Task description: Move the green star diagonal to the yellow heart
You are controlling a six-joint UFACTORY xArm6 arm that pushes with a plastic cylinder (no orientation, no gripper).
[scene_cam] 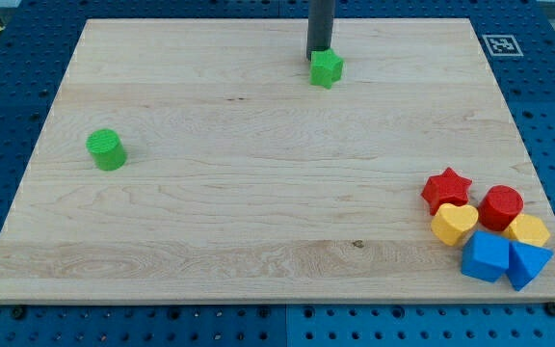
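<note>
The green star [327, 68] lies near the view's top, a little right of centre on the wooden board [258, 193]. My tip [318, 52] stands right behind it on its top-left side, touching or nearly touching it. The yellow heart [454, 223] sits at the view's lower right, in a tight cluster of blocks, far from the star.
Around the heart lie a red star [446, 187], a red cylinder [500, 206], a yellow block [529, 230], a blue cube [487, 255] and a blue triangular block [527, 263]. A green cylinder [106, 149] stands alone at the left. A marker tag [500, 44] is at the top right corner.
</note>
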